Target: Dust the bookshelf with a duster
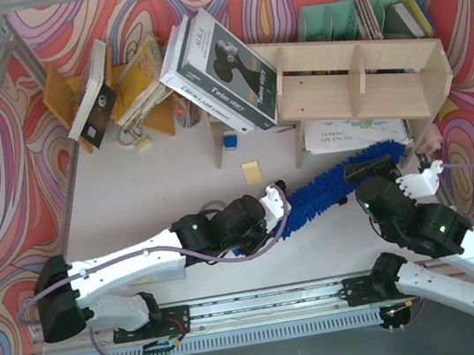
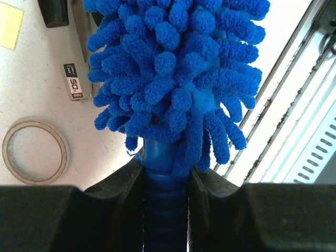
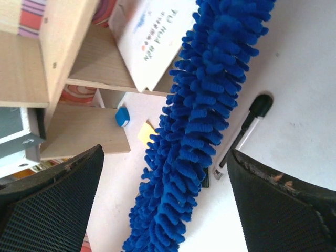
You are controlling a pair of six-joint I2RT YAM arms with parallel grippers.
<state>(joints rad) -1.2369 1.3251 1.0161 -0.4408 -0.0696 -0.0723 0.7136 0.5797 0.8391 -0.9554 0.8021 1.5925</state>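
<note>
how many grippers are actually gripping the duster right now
1: the left gripper is shut on the duster handle; the right gripper only straddles its fluffy head, jaws open, not gripping.

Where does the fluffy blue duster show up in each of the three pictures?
Top external: duster lies diagonally right of centre, before the bookshelf.
Left wrist: duster fills the upper middle, handle at the bottom.
Right wrist: duster runs diagonally from top right to bottom centre.
Shared landmark: the yellow sticky note beside it.
</note>
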